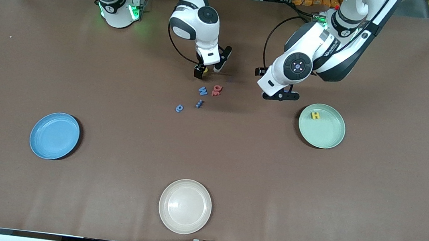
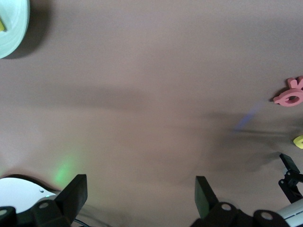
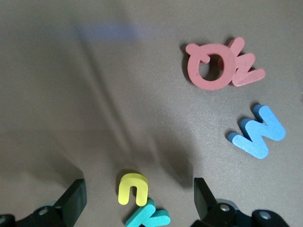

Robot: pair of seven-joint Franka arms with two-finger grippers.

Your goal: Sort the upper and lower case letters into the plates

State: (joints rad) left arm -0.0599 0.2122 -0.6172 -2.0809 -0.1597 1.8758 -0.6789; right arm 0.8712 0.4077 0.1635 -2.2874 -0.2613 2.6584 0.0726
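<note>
Right end effector point(image 1: 209, 68) hangs low over the desk point(image 1: 233, 171) with its fingers point(image 3: 71, 201) spread apart and nothing between them; in its wrist view we see a small yellow letter point(image 3: 133, 187) and a teal letter point(image 3: 149, 215) lying touching each other on the brown surface just under the gap. Left end effector point(image 1: 280, 97) is likewise spread wide and holding nothing, and hangs over bare desk just beside the mint green plate point(image 1: 331, 138), toward the robots' edge. We note one yellow H point(image 1: 315, 116) lying in that plate, close to its rim nearest the robots. Loose letters cluster mid-desk toward the robots' edge: a red Q point(image 1: 217, 89) overlapping a second red letter point(image 3: 246, 71) that we cannot read, a blue W point(image 1: 202, 91) beside them, then a small blue piece point(image 1: 199, 104) and a blue rounded letter point(image 1: 179, 109) nearer the front camera. Sky blue plate point(image 1: 55, 135) sits toward the right arm's end of the desk, holding no letters. Cream-white plate point(image 1: 185, 206) lies by the desk edge nearest the front camera, about midway along it.
</note>
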